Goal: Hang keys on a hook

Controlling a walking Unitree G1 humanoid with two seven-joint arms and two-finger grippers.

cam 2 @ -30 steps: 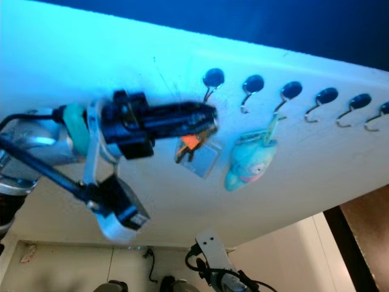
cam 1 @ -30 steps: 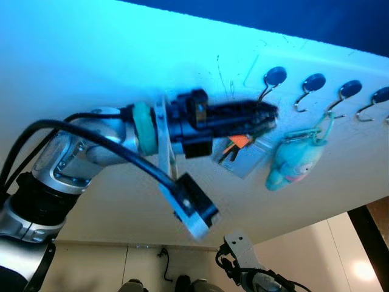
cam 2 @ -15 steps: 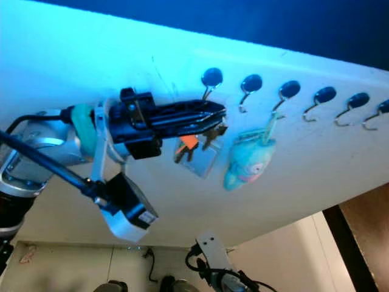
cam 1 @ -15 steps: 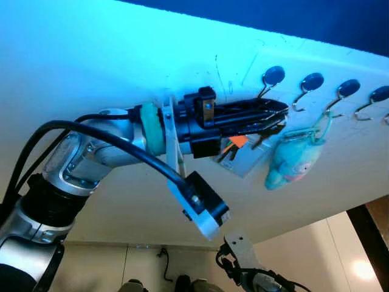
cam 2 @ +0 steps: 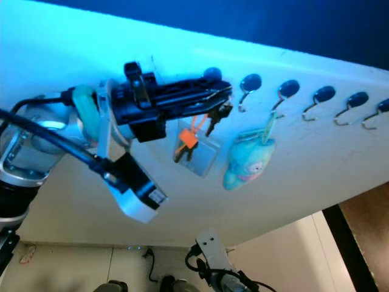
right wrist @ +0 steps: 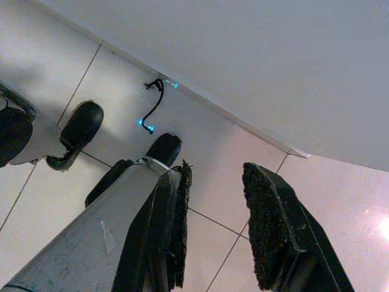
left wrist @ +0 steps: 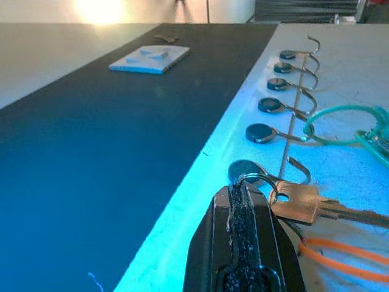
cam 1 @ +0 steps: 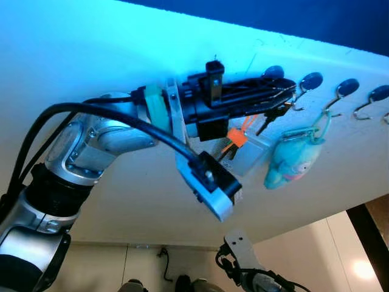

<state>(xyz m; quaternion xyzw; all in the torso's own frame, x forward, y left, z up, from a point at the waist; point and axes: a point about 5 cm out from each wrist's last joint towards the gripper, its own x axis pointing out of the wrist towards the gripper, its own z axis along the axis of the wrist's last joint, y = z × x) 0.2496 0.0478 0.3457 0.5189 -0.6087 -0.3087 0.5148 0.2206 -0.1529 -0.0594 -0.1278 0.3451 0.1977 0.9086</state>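
My left arm reaches from the lower left of the head view up across the white wall (cam 1: pixel 91 55), elbow bent, forearm nearly level, its wrist camera box hanging below near the frame's centre. My left gripper (cam 1: pixel 285 95) sits in the upper right of centre, fingers pinched narrow on the ring of the keys (cam 1: pixel 270 115), right at the first hook (cam 1: pixel 273 74) in the row of dark-headed hooks. In the left wrist view the closed fingertips (left wrist: pixel 243 207) hold the ring at that hook's round base, a brass key lying flat against the wall just beside it. The keys dangle under the gripper with an orange tag (cam 1: pixel 237 137) and a clear plastic sleeve (cam 1: pixel 246 155) below. A pale blue plush toy (cam 1: pixel 292 161) hangs by a green loop from a hook further right in the row. My right gripper (right wrist: pixel 216 225) hangs low near the bottom centre of the head view, fingers parted and empty above the tiled floor (right wrist: pixel 55 67).
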